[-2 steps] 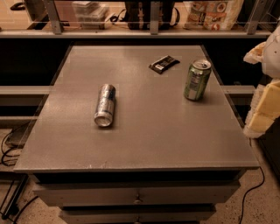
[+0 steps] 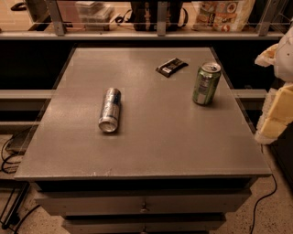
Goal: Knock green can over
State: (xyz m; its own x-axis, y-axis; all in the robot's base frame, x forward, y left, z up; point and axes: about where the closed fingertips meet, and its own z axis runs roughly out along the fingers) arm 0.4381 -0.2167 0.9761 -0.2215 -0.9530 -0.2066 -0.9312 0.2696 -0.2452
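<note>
The green can stands upright on the grey table, near its right edge and towards the back. It has green sides with pale markings and a silver top with a pull tab. My gripper shows as pale cream and white parts at the right edge of the camera view, beyond the table's right edge. It is to the right of the green can and apart from it.
A slim silver-and-blue can lies on its side left of the table's middle. A small black packet lies at the back, left of the green can. A shelf with bags and boxes runs behind. Cables lie on the floor.
</note>
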